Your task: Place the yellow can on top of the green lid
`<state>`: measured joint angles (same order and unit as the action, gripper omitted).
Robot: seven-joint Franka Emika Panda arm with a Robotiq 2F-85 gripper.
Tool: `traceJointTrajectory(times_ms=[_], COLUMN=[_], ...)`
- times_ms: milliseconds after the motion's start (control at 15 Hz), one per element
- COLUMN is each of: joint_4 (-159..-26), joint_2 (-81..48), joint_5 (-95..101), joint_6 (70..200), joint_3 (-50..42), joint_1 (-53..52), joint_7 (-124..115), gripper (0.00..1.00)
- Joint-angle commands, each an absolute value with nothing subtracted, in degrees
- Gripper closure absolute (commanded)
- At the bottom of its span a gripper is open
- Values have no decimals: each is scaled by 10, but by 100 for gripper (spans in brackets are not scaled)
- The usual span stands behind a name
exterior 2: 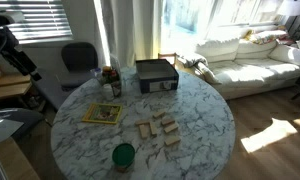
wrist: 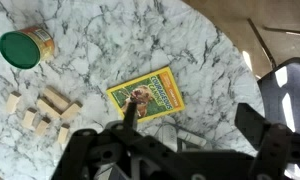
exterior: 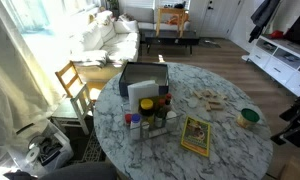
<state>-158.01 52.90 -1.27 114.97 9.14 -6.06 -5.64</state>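
The green lid is closed on a low round tub with a yellow side wall, lying on the marble table near its edge. It shows in both exterior views. A yellow can-like container stands among the jars by the black box; it is out of the wrist view. My gripper is open and empty. It hovers above the table near its edge, to the side of a yellow booklet, well away from the lid and the jars.
A yellow booklet with a dog on it lies to one side of the gripper. Several wooden blocks lie to one side of it and the lid. A black box and jars stand at one side. A wooden chair stands by the table.
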Motion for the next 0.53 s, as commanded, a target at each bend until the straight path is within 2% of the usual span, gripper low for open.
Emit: traceJointTrajectory(times_ms=[0, 267, 467], joint_4=[-1582, -1588, -1570], joint_2=[528, 526, 457], joint_5=[-11, -11, 16], joint_6=[1148, 1148, 1191], joint_3=[89, 89, 86], joint_1=[-63, -63, 1], joint_7=[-58, -58, -104], gripper=[0, 0, 0])
